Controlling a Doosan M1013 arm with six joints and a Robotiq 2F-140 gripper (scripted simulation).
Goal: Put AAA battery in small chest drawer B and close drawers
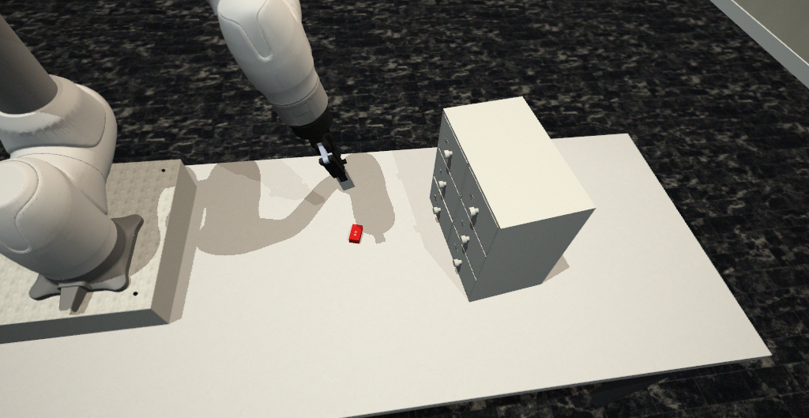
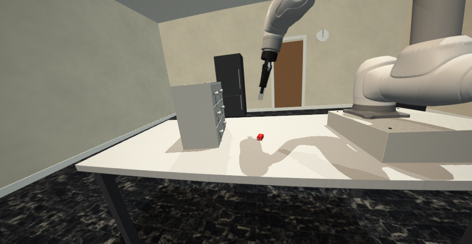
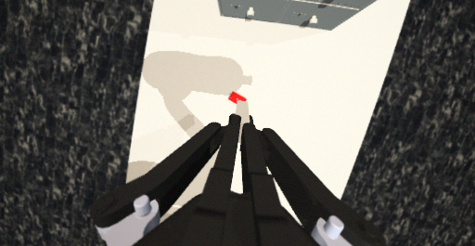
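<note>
The small grey chest (image 1: 512,158) (image 2: 195,120) (image 3: 297,4) stands upright on the white table (image 1: 396,330) (image 2: 158,158) (image 3: 306,99), with its knobbed drawer fronts (image 1: 452,200) facing the arm. All drawers look pushed in, and the letters are too small to read. My gripper (image 1: 346,182) (image 2: 260,96) (image 3: 241,110) is shut with nothing between its fingers. It hangs tilted well above the table, left of the chest. A small red block (image 1: 355,233) (image 2: 260,137) (image 3: 237,97) lies on the table below and just ahead of the fingertips. I see no AAA battery in any view.
The arm's raised base plinth (image 1: 174,234) (image 2: 396,143) takes up the table's left end in the top view. The table's far edge runs close behind the gripper. A dark cabinet (image 2: 229,77) and a door stand against the far wall.
</note>
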